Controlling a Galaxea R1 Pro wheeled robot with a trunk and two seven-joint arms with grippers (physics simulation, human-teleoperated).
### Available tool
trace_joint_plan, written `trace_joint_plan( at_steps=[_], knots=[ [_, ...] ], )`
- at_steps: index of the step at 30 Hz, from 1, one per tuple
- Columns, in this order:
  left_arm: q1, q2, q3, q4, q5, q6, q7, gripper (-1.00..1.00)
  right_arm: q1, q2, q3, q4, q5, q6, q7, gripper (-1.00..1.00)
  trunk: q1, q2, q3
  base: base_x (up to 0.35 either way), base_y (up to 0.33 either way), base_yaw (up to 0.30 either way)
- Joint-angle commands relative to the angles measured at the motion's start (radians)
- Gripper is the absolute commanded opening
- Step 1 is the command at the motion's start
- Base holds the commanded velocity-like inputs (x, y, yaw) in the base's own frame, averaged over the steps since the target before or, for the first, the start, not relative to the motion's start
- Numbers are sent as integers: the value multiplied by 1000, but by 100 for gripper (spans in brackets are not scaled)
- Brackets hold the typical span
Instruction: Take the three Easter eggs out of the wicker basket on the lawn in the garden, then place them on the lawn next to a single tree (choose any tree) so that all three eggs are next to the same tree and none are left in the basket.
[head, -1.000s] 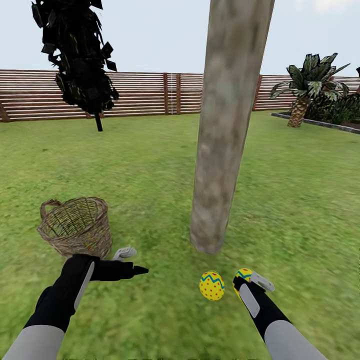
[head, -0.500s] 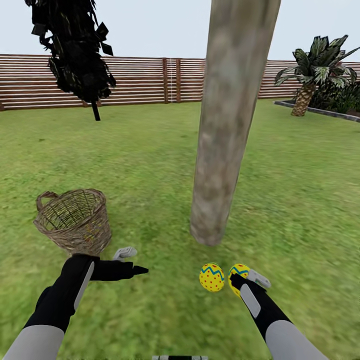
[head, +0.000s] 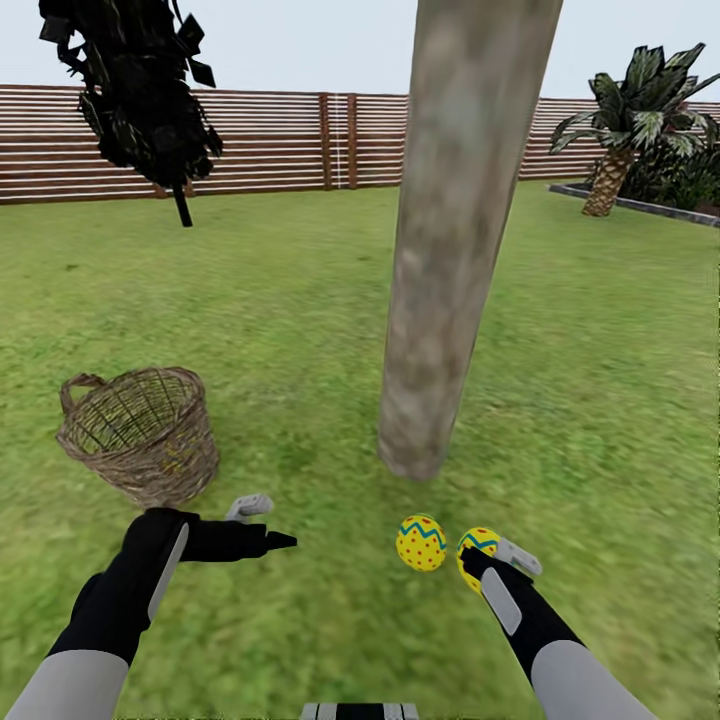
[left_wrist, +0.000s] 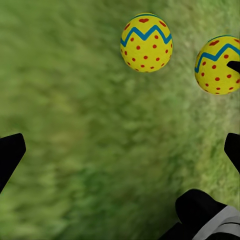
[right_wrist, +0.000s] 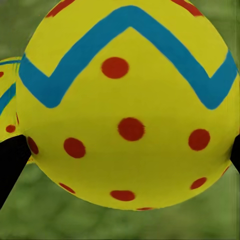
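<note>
A yellow Easter egg (head: 421, 542) with red dots lies on the lawn (head: 300, 330) just in front of the tree (head: 450, 250). Right beside it, my right gripper (head: 492, 560) is shut on a second egg (head: 478, 548), low over the grass. In the right wrist view this held egg (right_wrist: 130, 105) sits between the fingertips (right_wrist: 10, 160), with the lying egg (right_wrist: 6, 100) behind it. My left gripper (head: 265, 523) hangs open over grass, near the wicker basket (head: 140, 435). The left wrist view shows both eggs (left_wrist: 146, 42) (left_wrist: 218, 65). What the basket holds is unclear.
A black conifer (head: 140, 90) stands far left and a palm (head: 625, 120) far right by a raised bed. A slatted wooden fence (head: 300, 140) closes the back. Open grass stretches left and right of the trunk.
The camera has shifted, so the trunk, basket and lying egg sit higher in the picture. The held egg now hangs slightly lower in the picture than the lying egg. The left arm keeps its pose.
</note>
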Motion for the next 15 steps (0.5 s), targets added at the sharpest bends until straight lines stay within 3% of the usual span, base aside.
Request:
trace_joint_plan(
  at_steps=[1,5,12,15],
  knots=[
    [0,0,1,-1,-7,5,-9,100,0,0,-3,-2,-7,3,-4,-100,0,-1,-4,0,0,-78],
    [0,-1,1,-1,-7,5,-9,100,0,2,-3,-2,-7,3,-4,-100,2,-2,-15,0,0,-80],
    [0,-1,1,-2,-7,5,-9,100,0,6,-2,-2,-7,0,-3,-100,2,-2,-7,0,0,-80],
    [0,0,1,-2,-7,5,-9,100,0,4,-1,-2,-9,-35,3,-100,2,-2,-4,160,0,-24]
  ],
)
